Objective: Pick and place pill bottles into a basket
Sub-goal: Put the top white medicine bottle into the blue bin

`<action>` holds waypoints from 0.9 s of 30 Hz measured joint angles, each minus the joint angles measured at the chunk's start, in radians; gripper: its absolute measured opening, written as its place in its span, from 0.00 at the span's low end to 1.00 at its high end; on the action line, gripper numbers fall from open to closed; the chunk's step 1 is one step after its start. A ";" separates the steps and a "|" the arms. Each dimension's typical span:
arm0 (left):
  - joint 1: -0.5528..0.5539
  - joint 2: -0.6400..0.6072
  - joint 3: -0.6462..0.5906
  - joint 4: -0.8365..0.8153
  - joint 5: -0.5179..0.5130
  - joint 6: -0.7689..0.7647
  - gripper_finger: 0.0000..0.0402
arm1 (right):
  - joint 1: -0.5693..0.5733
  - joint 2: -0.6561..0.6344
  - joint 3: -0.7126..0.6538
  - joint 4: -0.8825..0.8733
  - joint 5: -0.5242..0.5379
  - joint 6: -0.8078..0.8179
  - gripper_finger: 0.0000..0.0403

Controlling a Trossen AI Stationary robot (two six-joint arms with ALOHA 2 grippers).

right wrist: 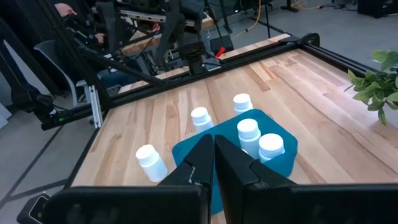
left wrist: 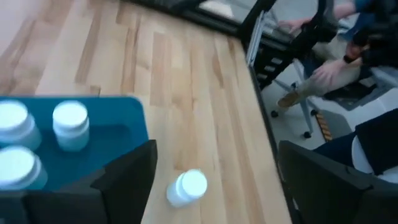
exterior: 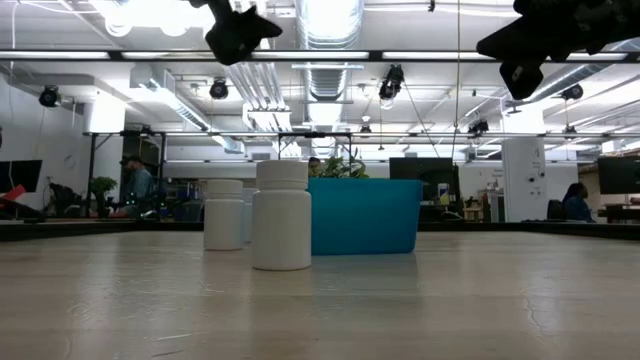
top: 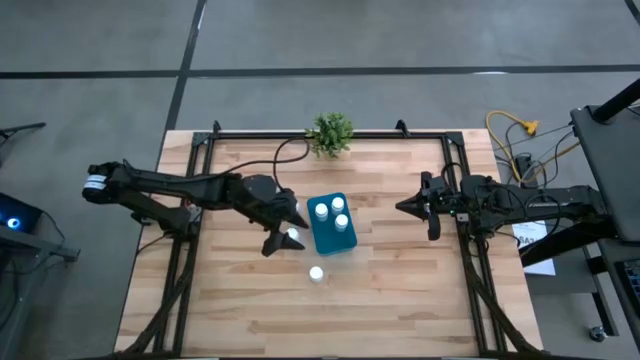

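The teal-blue basket (top: 331, 238) stands mid-table and holds three white pill bottles (top: 338, 205), which also show in the left wrist view (left wrist: 69, 124). Three more bottles stand upright on the wood. One (top: 316, 273) is toward the near edge. One (top: 293, 236) is at the basket's left side. One (right wrist: 242, 102) is beyond the basket in the right wrist view. My left gripper (top: 285, 233) (exterior: 240, 30) is open and empty, raised above the bottle left of the basket. My right gripper (top: 412, 207) is shut and empty, raised right of the basket.
A small green potted plant (top: 331, 132) stands at the far edge behind the basket. Black frame rails (top: 185, 250) run along the table's sides. People and chairs show beyond the table (left wrist: 323, 62). Bare wood lies toward the near edge (top: 300, 320).
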 joint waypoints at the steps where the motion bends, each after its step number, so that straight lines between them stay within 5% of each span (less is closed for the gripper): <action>1: -0.002 0.000 0.000 0.012 0.006 0.001 0.79 | 0.000 0.000 0.000 0.000 0.000 0.000 0.02; 20: -0.046 0.033 -0.002 -0.002 0.072 0.067 0.80 | 0.000 0.000 0.000 0.000 0.000 0.007 0.02; 27: -0.044 0.014 -0.003 -0.056 -0.038 0.118 0.80 | 0.000 0.000 0.000 -0.001 0.000 0.009 0.02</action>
